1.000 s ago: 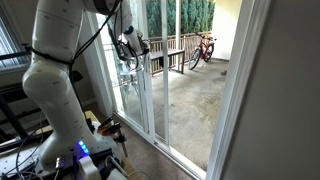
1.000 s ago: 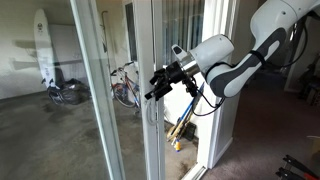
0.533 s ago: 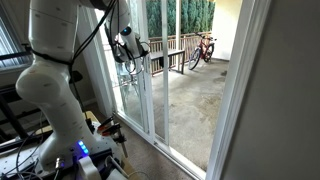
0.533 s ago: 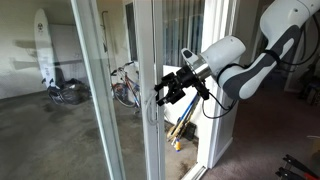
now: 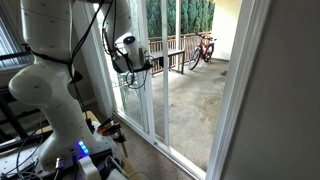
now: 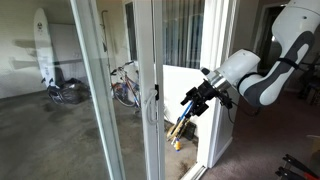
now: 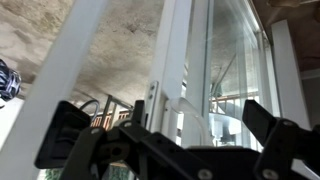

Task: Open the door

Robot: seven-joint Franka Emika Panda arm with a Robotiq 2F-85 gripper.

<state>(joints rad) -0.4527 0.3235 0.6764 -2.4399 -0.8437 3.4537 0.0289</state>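
The door [image 6: 156,60] is a tall glass panel in a narrow white frame, with a white loop handle [image 6: 152,100] on its edge. In an exterior view my gripper [image 6: 191,103] hangs open a short way from the handle, level with it and not touching. The wrist view looks along the door frame [image 7: 172,50]; the handle [image 7: 180,103] shows beyond and between my two dark fingers [image 7: 66,135], with my gripper [image 7: 170,138] holding nothing. From the room side, my gripper [image 5: 138,67] sits just in front of the door's frame [image 5: 147,100].
Next to the door stands another white-framed glass panel [image 6: 95,90]. Bicycles [image 6: 125,88] and a patio fence [image 5: 170,55] lie beyond the glass. Long-handled tools [image 6: 180,130] lean near the gap by the door. The robot's base and cables [image 5: 85,150] stand on a table.
My gripper has drawn back from the handle, away from the door frame, and now hangs apart from it. The door itself shows no movement.
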